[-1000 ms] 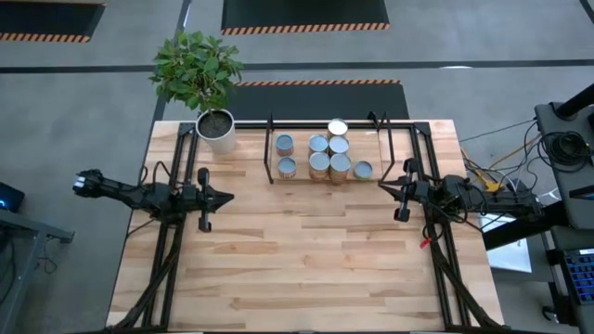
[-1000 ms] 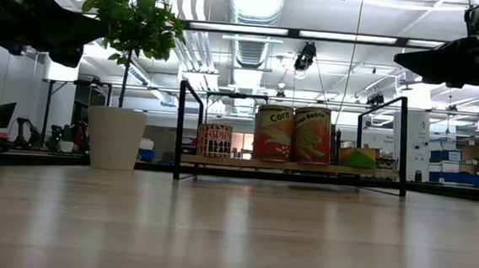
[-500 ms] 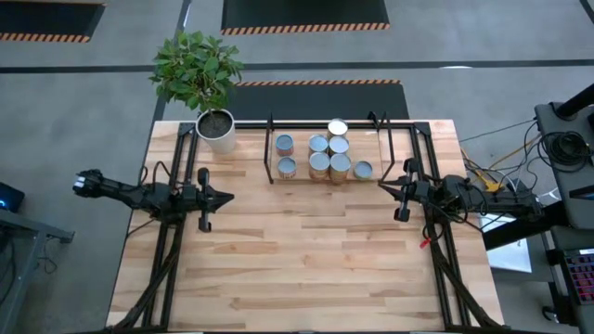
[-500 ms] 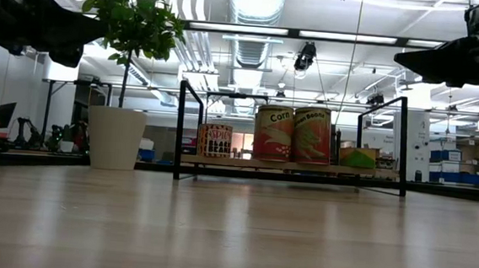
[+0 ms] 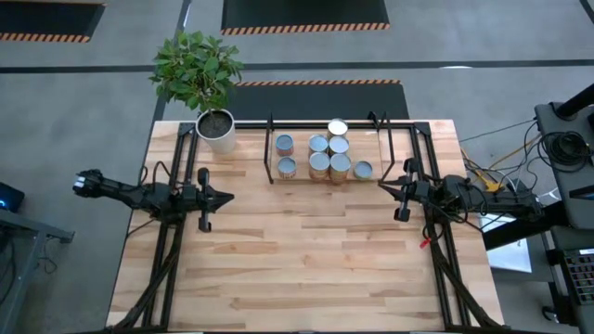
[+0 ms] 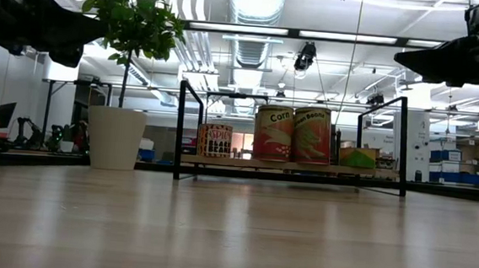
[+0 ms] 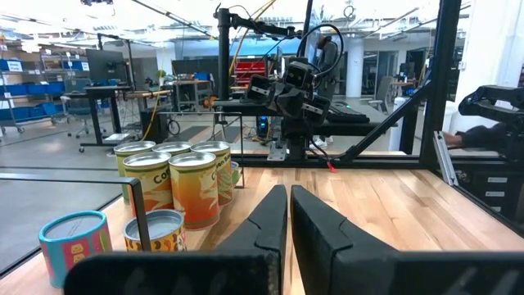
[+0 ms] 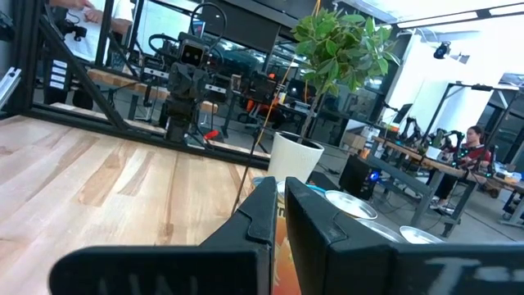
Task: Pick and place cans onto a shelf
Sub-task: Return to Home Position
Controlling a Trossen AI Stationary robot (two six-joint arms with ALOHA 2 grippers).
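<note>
Cans [image 5: 320, 158], perhaps eight, stand clustered on the shelf [image 5: 371, 147] at the counter's [image 5: 297, 260] far edge. Left claw [image 5: 229, 196] and right claw [image 5: 381, 188] hover well apart, both closed and empty.

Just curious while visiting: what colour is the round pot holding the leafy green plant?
Plain white; the round pot shows best in the low view.

grey floor [image 5: 93, 83] | hazard-striped mats [image 5: 306, 11] | ceiling ducts [image 6: 257, 0]

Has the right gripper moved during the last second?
No. In the high view the right gripper stays at the same spot, near the right end of the shelf.
</note>
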